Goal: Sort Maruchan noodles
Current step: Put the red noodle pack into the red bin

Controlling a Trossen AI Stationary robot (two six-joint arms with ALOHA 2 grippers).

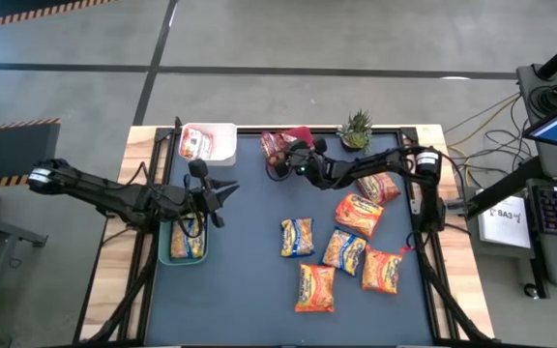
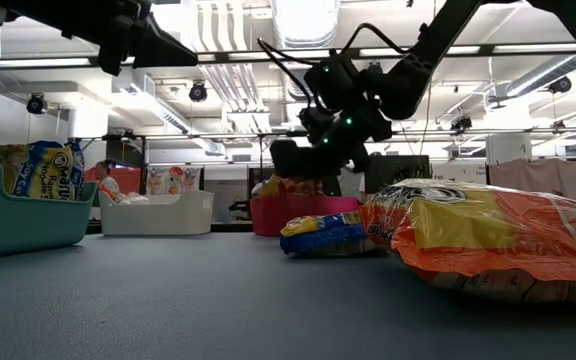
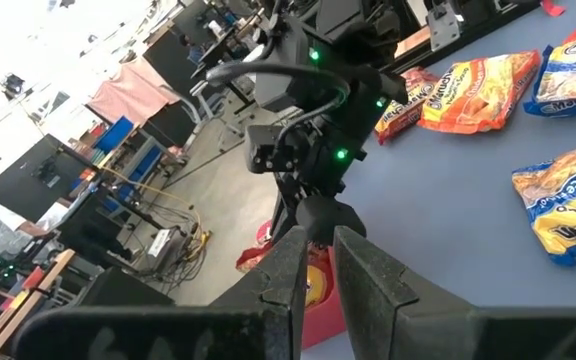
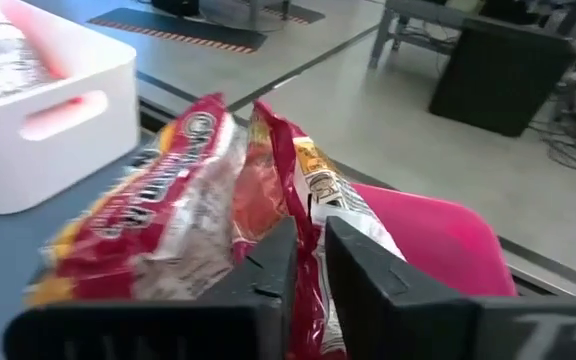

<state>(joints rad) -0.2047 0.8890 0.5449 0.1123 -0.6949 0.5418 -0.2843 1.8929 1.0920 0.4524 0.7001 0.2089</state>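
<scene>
My right gripper (image 4: 306, 262) pinches a red Maruchan packet (image 4: 268, 170) by its crimped edge over the red bin (image 4: 438, 245) — light, crinkly, slippery film, brittle inside — while the left gripper (image 1: 222, 196), nearly closed, holds nothing.

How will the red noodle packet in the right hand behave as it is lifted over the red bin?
The red packet, pinched by its edge in the right hand, will probably hang and sway. Its glossy crinkled film looks slippery, so it may slide. It seems light, likely dropping easily into the red bin.
</scene>
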